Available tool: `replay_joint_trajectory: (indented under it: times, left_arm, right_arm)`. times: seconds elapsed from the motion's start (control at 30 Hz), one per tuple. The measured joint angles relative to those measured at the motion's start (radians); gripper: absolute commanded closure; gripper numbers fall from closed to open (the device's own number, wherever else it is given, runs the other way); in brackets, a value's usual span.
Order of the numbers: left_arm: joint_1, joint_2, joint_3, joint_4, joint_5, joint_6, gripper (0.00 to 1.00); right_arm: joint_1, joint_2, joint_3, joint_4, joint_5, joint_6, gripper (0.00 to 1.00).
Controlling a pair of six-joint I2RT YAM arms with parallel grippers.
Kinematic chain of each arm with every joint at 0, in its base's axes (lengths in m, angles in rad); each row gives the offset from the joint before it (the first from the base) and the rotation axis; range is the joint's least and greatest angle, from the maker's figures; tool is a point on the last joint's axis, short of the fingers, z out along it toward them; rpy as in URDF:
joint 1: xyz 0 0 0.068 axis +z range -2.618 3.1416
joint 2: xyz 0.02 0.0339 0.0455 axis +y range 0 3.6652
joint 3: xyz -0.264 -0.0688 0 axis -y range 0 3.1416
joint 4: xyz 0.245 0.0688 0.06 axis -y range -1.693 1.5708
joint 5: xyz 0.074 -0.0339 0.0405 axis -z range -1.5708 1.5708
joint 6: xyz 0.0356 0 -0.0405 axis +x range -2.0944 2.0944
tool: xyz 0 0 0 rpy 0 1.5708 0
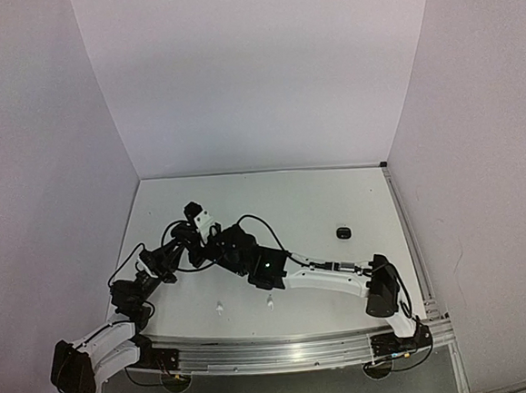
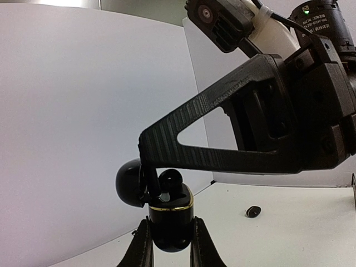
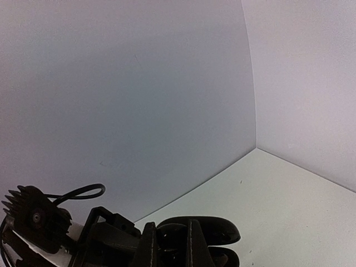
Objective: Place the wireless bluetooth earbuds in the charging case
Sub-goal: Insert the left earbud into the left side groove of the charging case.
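My left gripper (image 2: 169, 253) is shut on a black charging case (image 2: 171, 219) with a gold rim and holds it upright above the table, its lid (image 2: 130, 182) open to the left. My right gripper (image 2: 149, 183) reaches in from the right, its tips at the case's mouth, shut on a black earbud (image 2: 169, 179) that sits in a well. In the right wrist view its fingers (image 3: 147, 245) stand close together over the case (image 3: 214, 229). In the top view both grippers (image 1: 192, 241) meet left of centre. A small closed black case (image 1: 343, 233) lies on the table; it also shows in the left wrist view (image 2: 253, 211).
Two white earbuds (image 1: 219, 306) (image 1: 269, 301) lie near the front edge between the arms. White walls close in the table (image 1: 335, 191) on three sides. The right arm's forearm (image 1: 324, 278) stretches across the front of the table.
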Motion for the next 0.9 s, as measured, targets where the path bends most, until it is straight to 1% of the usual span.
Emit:
replay_joint_trajectory:
  times: [0.3,0.47,0.7,0.9]
  left_arm:
    - [0.0,0.0,0.0,-0.001,-0.013,-0.001,1.0]
    - [0.0,0.0,0.0,-0.002,-0.027,-0.025,1.0]
    - [0.0,-0.001,0.0,-0.019,-0.049,-0.049,1.0]
    - [0.0,-0.001,0.004,-0.028,-0.053,-0.057,1.0]
  right_arm:
    - [-0.002,0.015,0.017,0.002,-0.008,0.012,1.0]
    - [-0.002,0.019,0.015,0.018,-0.008,0.015,1.0]
    - [-0.002,0.019,-0.046,0.106,0.004,0.005,1.0]
    - [-0.002,0.019,-0.058,0.13,0.006,-0.016,1.0]
